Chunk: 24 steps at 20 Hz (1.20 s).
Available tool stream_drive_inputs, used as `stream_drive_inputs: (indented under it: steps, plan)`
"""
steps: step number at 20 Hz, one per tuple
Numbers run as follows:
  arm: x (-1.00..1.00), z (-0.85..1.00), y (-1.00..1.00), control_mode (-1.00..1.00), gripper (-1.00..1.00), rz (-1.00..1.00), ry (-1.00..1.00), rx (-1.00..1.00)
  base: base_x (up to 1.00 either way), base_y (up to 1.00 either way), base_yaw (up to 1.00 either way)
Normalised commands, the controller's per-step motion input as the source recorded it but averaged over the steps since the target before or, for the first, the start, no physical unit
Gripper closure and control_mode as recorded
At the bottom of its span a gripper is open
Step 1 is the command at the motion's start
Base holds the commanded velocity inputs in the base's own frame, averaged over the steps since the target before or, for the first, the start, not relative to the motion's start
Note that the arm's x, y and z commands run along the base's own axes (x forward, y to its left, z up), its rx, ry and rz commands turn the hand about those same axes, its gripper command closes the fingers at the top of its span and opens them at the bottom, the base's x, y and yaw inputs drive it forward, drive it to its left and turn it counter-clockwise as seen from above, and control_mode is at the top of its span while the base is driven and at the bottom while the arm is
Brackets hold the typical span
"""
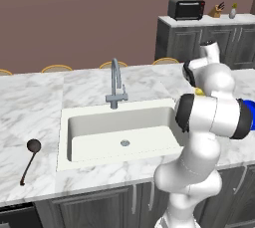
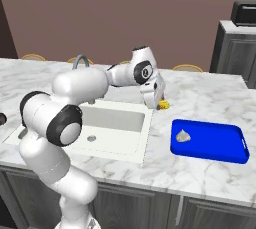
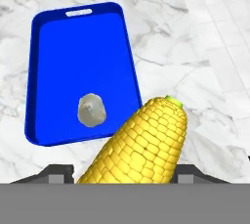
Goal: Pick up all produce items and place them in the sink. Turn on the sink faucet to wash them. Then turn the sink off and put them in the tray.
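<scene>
Gripper [image 2: 161, 102]: closed on the corn cob [image 3: 139, 145], held above the marble counter [image 2: 200, 95].
Beige item [image 3: 91, 109]: lying in the blue tray [image 3: 53, 47], at 10 o'clock of the cob in the hand view.
Sink [image 1: 99, 125]: seen with the faucet [image 1: 116, 85] at its 12 o'clock.

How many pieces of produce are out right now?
2. The corn cob sits between the jaws beside the sink; the small beige item lies in the blue tray.

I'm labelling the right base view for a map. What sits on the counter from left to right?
Sink → faucet → end effector at the corn → beige lump → blue tray under it, reaching farthest right.
</scene>
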Motion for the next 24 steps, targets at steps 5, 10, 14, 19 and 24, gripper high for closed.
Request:
stream_drive_inputs:
  steps: [5, 10, 14, 19, 24]
  plan:
    - [-0.24, -0.17, -0.81, -1.00, 1.00, -0.05, 0.09, 0.02, 0.00, 0.00, 0.00]
    - [-0.04, -0.27, -0.61, -1.00, 1.00, -0.01, -0.02, 0.13, 0.00, 0.00, 0.00]
    - [0.00, -0.34, -0.60, -1.00, 1.00, 0.00, -0.01, 0.17, 0.00, 0.00, 0.00]
    - [0.00, -0.29, -0.55, -1.00, 1.00, -0.01, 0.00, 0.14, 0.00, 0.00, 0.00]
    - [0.01, -0.42, -0.39, -1.00, 1.00, -0.01, 0.00, 0.13, 0.00, 0.00, 0.00]
